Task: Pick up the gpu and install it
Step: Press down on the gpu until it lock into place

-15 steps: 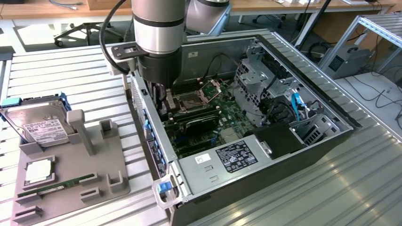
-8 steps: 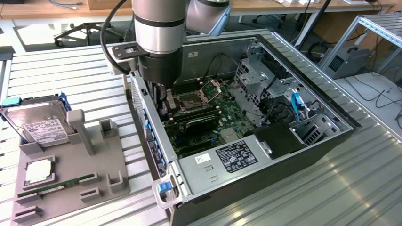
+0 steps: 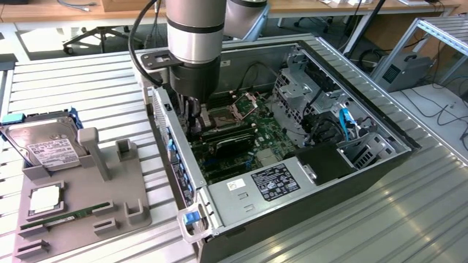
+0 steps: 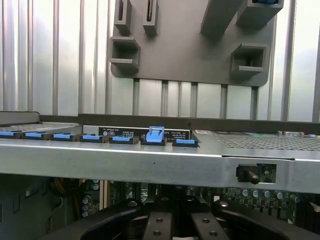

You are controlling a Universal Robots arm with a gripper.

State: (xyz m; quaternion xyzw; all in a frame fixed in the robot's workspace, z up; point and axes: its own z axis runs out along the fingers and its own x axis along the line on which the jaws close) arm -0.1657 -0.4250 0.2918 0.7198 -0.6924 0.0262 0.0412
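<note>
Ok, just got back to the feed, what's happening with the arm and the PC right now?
The gripper is shut and reaching down inside the open computer case, close to the case's rear wall and just above the motherboard. A dark card, apparently the gpu, lies low on the board right beside the fingers; whether it is fully seated cannot be told. On the grey parts tray outside the case, the hard drive and the green memory stick remain in their holders.
</note>
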